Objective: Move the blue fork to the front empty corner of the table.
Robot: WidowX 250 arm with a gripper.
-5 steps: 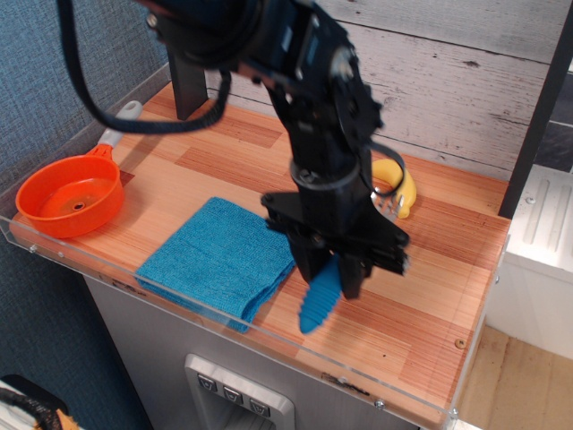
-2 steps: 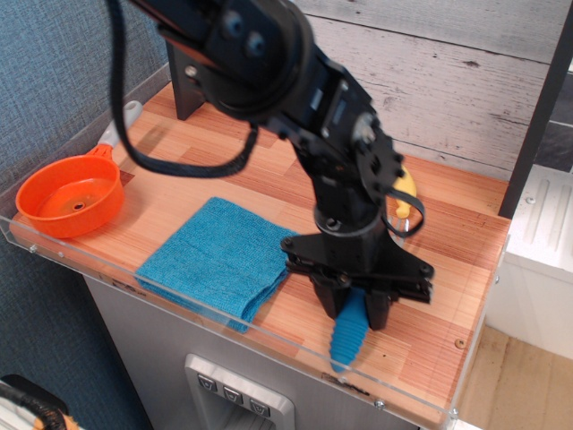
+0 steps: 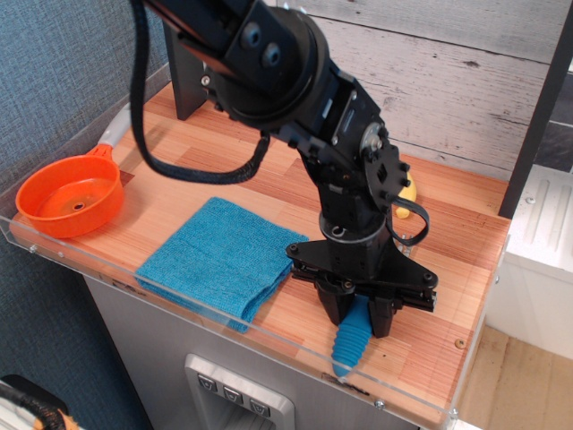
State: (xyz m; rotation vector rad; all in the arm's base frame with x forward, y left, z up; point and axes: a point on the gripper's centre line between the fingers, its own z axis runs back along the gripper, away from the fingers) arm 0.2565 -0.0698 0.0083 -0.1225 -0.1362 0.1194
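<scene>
the gripper (image 3: pixel 358 315) has carried the blue fork (image 3: pixel 350 339) from beside the folded blue cloth (image 3: pixel 220 256) rightward and forward over the last second, and in the last fraction it has barely shifted, so the carry looks nearly done. the jaws are clamped on the upper part of the ribbed handle, which hangs down toward the front rim of the table (image 3: pixel 466 242), its lower end close to or touching the wood; which, i cannot tell. the front empty corner of the table (image 3: pixel 439 358) lies just to the right, so a short move or a release seems to remain. the tines are hidden inside the gripper, and the arm covers most of the banana (image 3: pixel 407 194).
</scene>
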